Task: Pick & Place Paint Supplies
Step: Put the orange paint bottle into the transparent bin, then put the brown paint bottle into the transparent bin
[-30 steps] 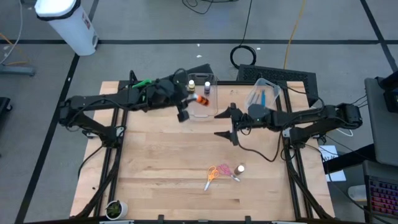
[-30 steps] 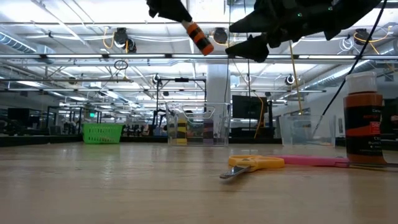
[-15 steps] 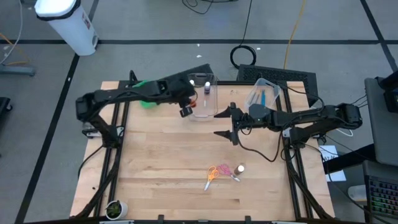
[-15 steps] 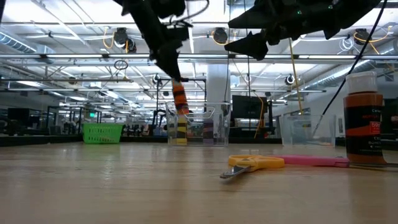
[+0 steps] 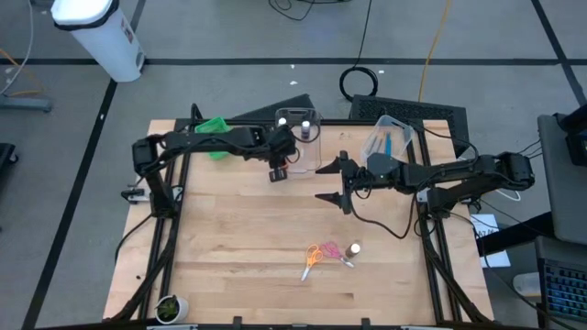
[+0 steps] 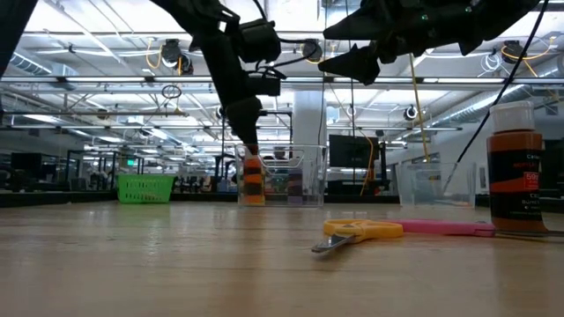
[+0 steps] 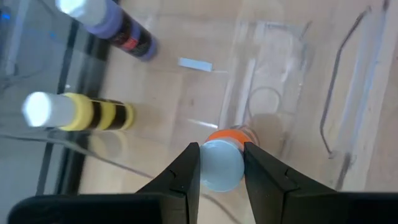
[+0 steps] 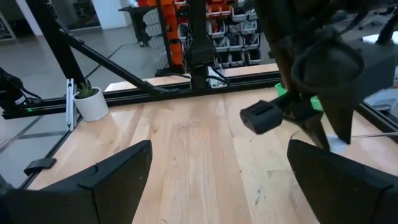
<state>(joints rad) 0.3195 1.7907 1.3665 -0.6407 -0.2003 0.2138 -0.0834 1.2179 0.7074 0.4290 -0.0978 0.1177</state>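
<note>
My left gripper [image 7: 221, 177] reaches down into the clear tub [image 5: 300, 151] at the table's far middle, shut on the orange paint bottle [image 6: 253, 182]. A yellow bottle [image 7: 84, 114] and a purple bottle [image 7: 118, 34] stand in the same tub. My right gripper [image 5: 332, 183] hangs open above the table, right of the tub. Near the table's near edge lie orange-handled scissors [image 5: 312, 257], pink-handled scissors [image 5: 332, 249] and a dark red bottle [image 6: 515, 172], which stands on its base. My left gripper pinches the orange bottle's white cap [image 7: 219, 163] between its two fingers [image 7: 188, 171], coming from above and pointing down. The bottle is upright below the fingers inside the tub, its base about level with the other bottles' bases; whether it rests on the tub floor I cannot tell.
A second clear tub [image 5: 390, 137] with blue brushes sits at the far right. A green bin [image 5: 213, 126] sits at the far left behind the left arm. Bare wood lies between the tubs and the scissors.
My left gripper has come down from above the tub into it, carrying the orange bottle. The bottle has turned from slanted to upright and now stands beside the yellow one. The gripper stays shut on it.
</note>
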